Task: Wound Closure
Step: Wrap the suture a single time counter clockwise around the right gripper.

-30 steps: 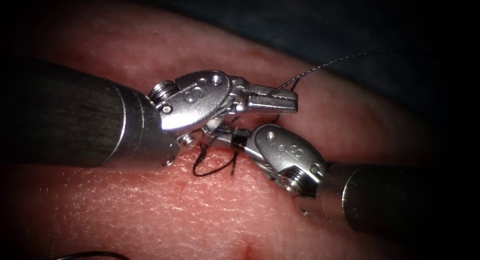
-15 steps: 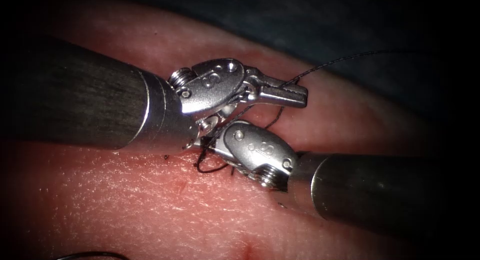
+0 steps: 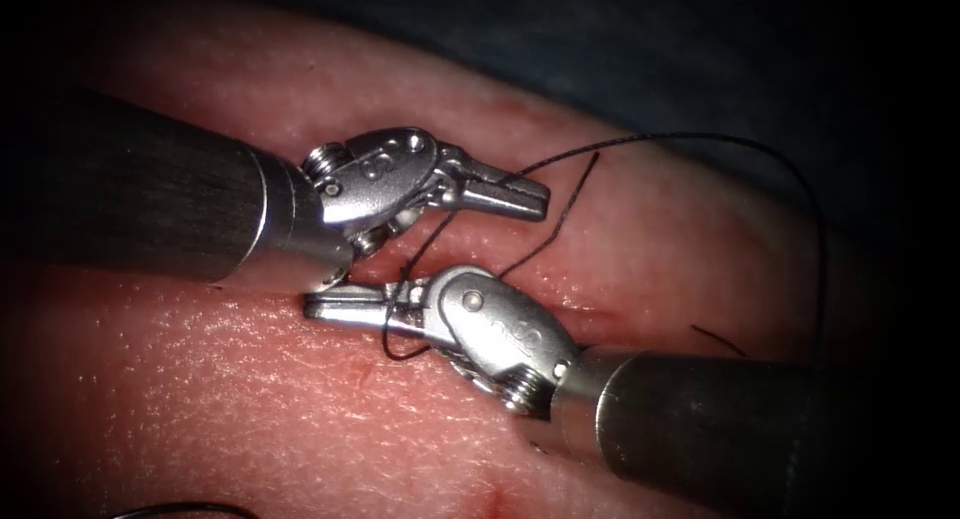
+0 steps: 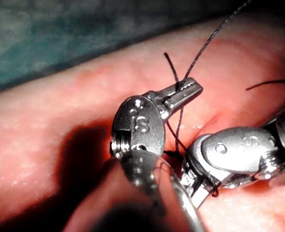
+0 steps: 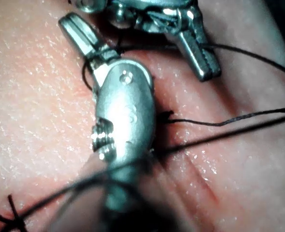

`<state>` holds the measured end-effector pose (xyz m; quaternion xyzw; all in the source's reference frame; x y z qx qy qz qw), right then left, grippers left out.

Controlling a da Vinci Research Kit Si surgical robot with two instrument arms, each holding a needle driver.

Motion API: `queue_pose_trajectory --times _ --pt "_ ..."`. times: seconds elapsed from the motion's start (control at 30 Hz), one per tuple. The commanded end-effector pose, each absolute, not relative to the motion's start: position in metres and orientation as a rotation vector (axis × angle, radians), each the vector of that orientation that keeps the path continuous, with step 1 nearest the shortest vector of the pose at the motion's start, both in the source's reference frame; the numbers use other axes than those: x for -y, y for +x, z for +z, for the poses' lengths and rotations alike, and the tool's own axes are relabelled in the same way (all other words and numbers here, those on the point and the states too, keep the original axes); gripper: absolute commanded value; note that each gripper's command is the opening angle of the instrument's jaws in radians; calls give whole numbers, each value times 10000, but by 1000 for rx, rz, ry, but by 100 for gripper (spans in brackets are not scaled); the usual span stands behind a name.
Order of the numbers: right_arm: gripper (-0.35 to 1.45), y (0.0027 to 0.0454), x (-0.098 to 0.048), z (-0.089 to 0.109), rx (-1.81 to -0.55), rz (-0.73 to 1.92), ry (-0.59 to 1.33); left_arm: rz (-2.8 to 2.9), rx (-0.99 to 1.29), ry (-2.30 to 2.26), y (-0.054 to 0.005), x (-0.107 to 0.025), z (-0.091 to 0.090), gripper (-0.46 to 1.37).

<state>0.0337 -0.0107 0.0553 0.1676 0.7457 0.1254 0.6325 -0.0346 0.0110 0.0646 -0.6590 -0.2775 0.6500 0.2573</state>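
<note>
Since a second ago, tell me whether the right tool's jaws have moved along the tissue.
Yes. The right tool has slid left along the tissue, its jaws shut and now pointing left past the thread loop. The left tool grips the thread.

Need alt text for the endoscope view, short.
Left tool grips the thread, jaws shut; right tool, jaws shut, points left with thread looped around it, over the tissue. A curved needle lies at the bottom edge.

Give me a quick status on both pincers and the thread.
Left pincer shut on thread. Right pincer shut, thread looped around it. Needle free on tissue, left of cut. Nothing obstructing.
</note>
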Motion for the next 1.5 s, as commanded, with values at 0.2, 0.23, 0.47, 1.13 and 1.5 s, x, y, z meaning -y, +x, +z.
queue_pose_trajectory --times 0.2,0.23,0.47,1.13,1.5 --pt "-35 339 114 550 -1807 317 470 1755 760 -1808 -347 -110 651 -35" --pt "-35 336 115 549 -1815 324 473 1754 760 -1811 -346 -108 652 -35" --pt "-35 316 110 542 -1880 441 431 1744 757 -1836 -341 -96 658 -35" --pt "-35 255 85 547 -1865 807 170 1496 534 -1933 -321 -63 655 -35" --pt "-35 241 90 550 -1856 802 173 1420 364 -1891 -317 -46 648 -35"
